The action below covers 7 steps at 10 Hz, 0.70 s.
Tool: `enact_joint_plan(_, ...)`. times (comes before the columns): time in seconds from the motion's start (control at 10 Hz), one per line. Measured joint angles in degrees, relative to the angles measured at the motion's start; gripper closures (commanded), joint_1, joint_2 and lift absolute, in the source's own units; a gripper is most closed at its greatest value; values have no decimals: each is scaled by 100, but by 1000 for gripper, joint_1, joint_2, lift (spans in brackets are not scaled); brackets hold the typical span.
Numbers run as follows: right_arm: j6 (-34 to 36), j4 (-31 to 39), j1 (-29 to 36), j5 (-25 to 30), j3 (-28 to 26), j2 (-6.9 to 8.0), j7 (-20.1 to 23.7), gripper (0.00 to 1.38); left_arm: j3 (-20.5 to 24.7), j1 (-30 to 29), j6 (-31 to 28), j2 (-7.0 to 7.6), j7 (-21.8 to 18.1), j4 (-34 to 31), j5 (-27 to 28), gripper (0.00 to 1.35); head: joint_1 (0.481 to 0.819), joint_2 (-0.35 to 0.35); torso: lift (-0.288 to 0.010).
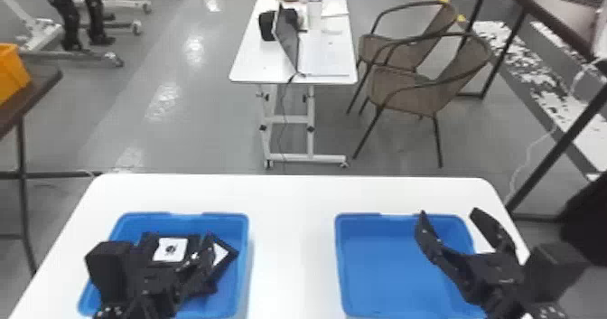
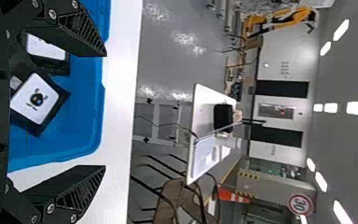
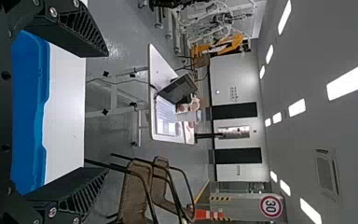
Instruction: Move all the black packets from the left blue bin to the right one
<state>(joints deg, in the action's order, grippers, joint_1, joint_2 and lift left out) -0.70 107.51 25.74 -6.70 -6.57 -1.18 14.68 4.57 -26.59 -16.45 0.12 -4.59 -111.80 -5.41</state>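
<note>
– Condition of the left gripper (image 2: 106, 111)?

– Jaws spread wide, nothing visible in their grip. They stand over the left blue bin (image 1: 221, 216), which rests on the table (image 1: 293, 241).

– And the black packets?

– Heaped in that bin. One labelled packet (image 1: 170, 249) lies ahead of the left jaws; another packet (image 1: 221, 255) sits at an angle beside their right-hand finger.

– Right side?

– Right gripper (image 1: 448, 211) is over the far right part of the right blue bin (image 1: 384, 268). Its jaws are well apart and empty. No packet is seen delivered below them.

– Principal risk?

– A double pick. The packets crowd together, so closing on the heap could take two, or drag one and let it slip. A grip on a mere edge could also fail during the carry across.

– Any collision risk?

– Yes, in my judgement. In the left wrist view, the right-hand finger lines up with the table outside the bin wall. Lowered off-centre, it could catch the rim and shift the bin. Later, the right jaws could obstruct a drop if left there.
</note>
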Motion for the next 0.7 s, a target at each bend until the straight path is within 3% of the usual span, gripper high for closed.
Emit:
enact_joint_plan(0.1,1,-12,-17,-5,4,2,0,134,199,255,-875,5,-89,-41,85,193,695,27,0)
enact_joint_plan(0.3,35,-39,-67,-9,38,-19,9,134,503,965,-2709,3,-986,16,694,194,695,41,0)
enact_joint_plan(0.5,44,-70,-95,-22,67,-31,9,134,574,1526,-3569,-7,-1968,429,1378,199,695,41,0)
enact_joint_plan(0.7,44,-80,-105,-39,69,-32,9,134,496,1981,-4022,-8,-2611,794,2260,203,695,45,0)
